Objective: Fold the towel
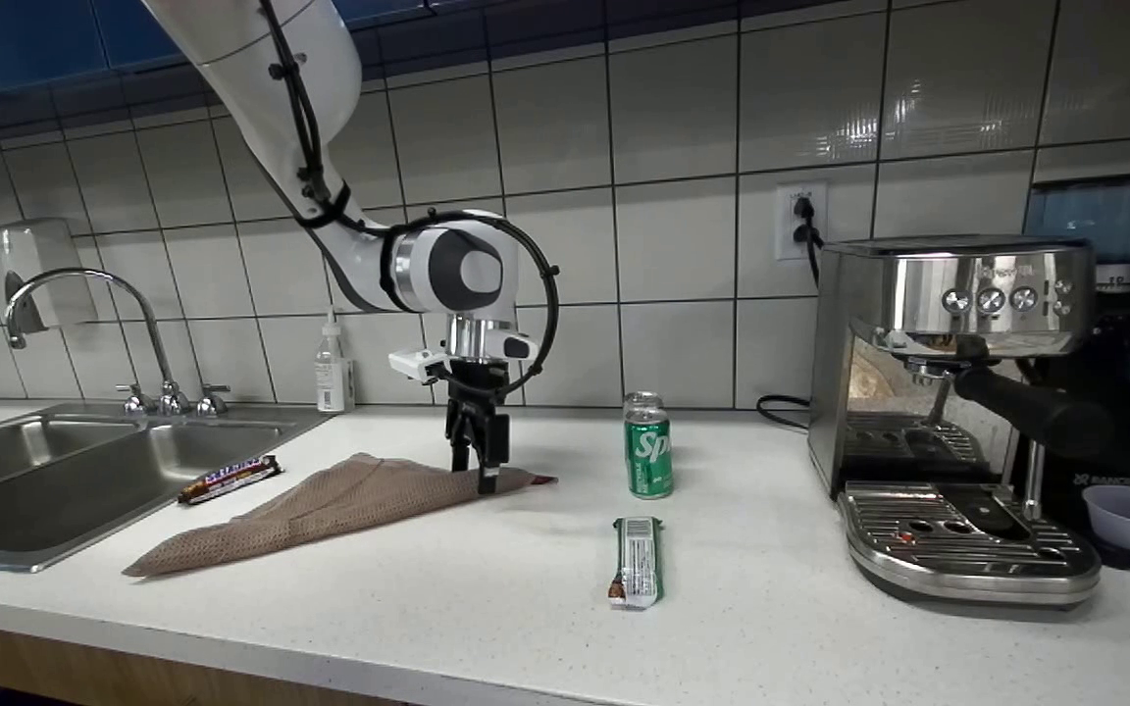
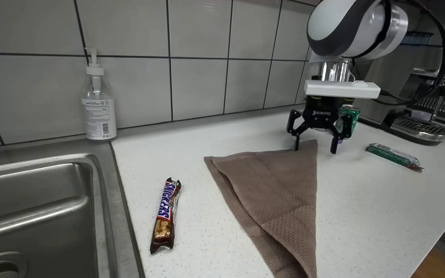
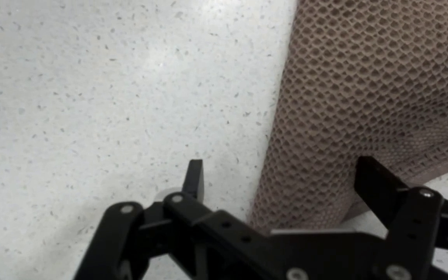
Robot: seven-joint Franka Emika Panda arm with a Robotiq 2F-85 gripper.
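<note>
1. Wrist view: looking at a gripper (image 3: 279, 160) spread wide, pinching nothing, straddling the narrow end of the towel (image 3: 325, 116).
2. On the counter (image 1: 771, 588), between sink (image 1: 292, 418) and green can (image 1: 648, 451).
3. Probably light, super floppy.
4. Maybe pinch that end low, both layers.

Towel (image 2: 280, 197) partly beyond an exterior view's bottom edge

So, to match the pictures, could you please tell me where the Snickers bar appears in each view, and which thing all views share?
In an exterior view: the Snickers bar is at lower left, between the sink and the towel.
In an exterior view: the Snickers bar is in the lower half, left of the towel.
Wrist view: not in it.
Shared landmark: the towel, on the right in the wrist view.
</note>
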